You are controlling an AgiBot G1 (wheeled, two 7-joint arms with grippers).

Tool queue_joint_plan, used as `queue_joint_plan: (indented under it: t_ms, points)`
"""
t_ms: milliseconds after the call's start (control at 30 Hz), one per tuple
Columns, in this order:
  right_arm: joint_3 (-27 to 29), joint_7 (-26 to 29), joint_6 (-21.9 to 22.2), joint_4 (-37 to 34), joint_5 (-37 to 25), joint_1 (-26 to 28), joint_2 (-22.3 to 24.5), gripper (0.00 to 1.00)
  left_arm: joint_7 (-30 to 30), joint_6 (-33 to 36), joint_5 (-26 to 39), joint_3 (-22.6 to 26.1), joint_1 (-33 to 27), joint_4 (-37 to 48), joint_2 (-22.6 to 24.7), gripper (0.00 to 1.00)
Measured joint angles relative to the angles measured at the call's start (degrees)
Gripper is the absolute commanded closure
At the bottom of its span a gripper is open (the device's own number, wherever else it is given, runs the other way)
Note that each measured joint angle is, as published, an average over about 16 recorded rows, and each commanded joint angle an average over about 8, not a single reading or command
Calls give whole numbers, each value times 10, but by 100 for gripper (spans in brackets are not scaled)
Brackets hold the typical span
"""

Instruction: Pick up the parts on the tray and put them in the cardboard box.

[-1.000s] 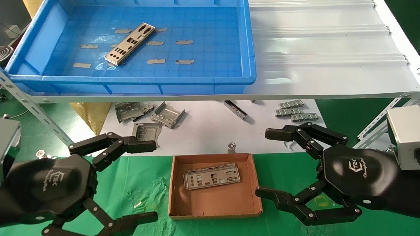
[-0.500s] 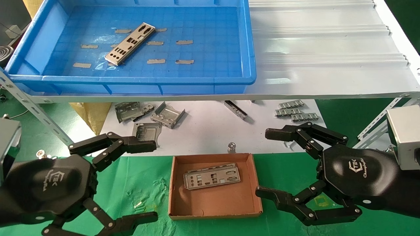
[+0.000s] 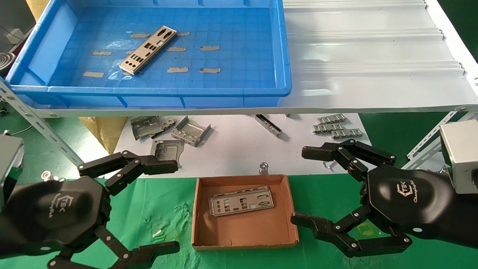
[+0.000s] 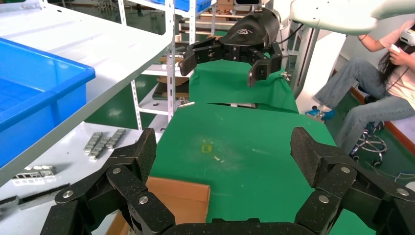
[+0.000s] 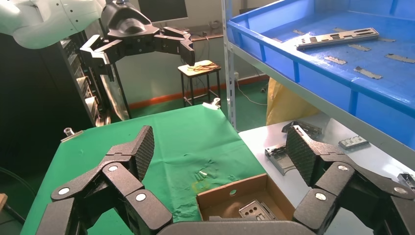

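Between the two spread, empty tools, left tool (image 3: 127,205) and right tool (image 3: 321,188), the cardboard box (image 3: 244,239) holds two stacked plates lying crosswise. Beyond them, another plate (image 3: 148,49) lies diagonally in the blue tray (image 3: 224,89).

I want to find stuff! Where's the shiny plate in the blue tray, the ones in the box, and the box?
plate in tray (image 3: 148,49), head view, its middle.
plates in box (image 3: 241,200), head view, their middle.
cardboard box (image 3: 244,228), head view, bare floor.

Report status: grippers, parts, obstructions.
Left gripper and right gripper open, empty, flanking the cardboard box. Two parts boxed; one part on the blue tray. Nothing in the way.
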Motion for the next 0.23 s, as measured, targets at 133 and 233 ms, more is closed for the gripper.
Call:
queue_joint_plan:
  t_ms: [133, 233]
  points:
    - [0, 0, 0, 0, 0, 0, 0, 0, 0, 0, 0, 0, 0, 0, 0, 0]
    - [0, 0, 0, 0, 0, 0, 0, 0, 0, 0, 0, 0, 0, 0, 0, 0]
